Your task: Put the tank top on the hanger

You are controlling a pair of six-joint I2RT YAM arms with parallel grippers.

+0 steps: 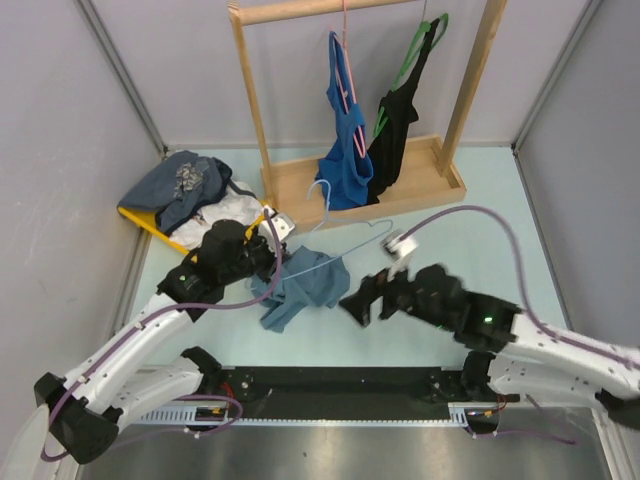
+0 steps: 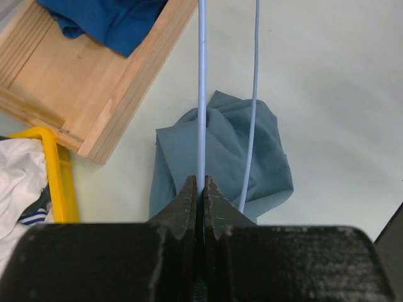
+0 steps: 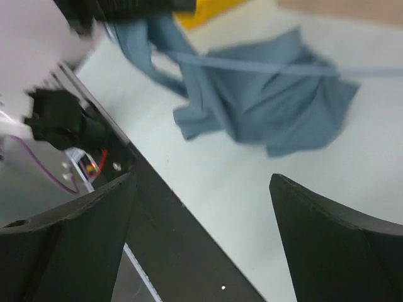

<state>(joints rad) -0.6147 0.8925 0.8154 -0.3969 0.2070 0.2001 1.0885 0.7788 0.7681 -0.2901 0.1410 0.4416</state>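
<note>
The left gripper (image 2: 201, 189) is clenched on one wire of the pale blue hanger (image 2: 201, 94), which runs out over the crumpled tank top (image 2: 220, 151). The top lies on the table (image 1: 320, 340), near the wooden rack (image 1: 285, 190). The right gripper (image 3: 201, 182) hangs beside the cloth, its jaws apparently spread wide, though that view is blurred.

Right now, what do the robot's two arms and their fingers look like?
The left arm and right arm have white tubular links with black joints and black wrist sections. A purple cable runs along each. A small green light glows on the right arm. The fingers are matte black wedges, finely toothed along the inner edges on the left pair.
</note>
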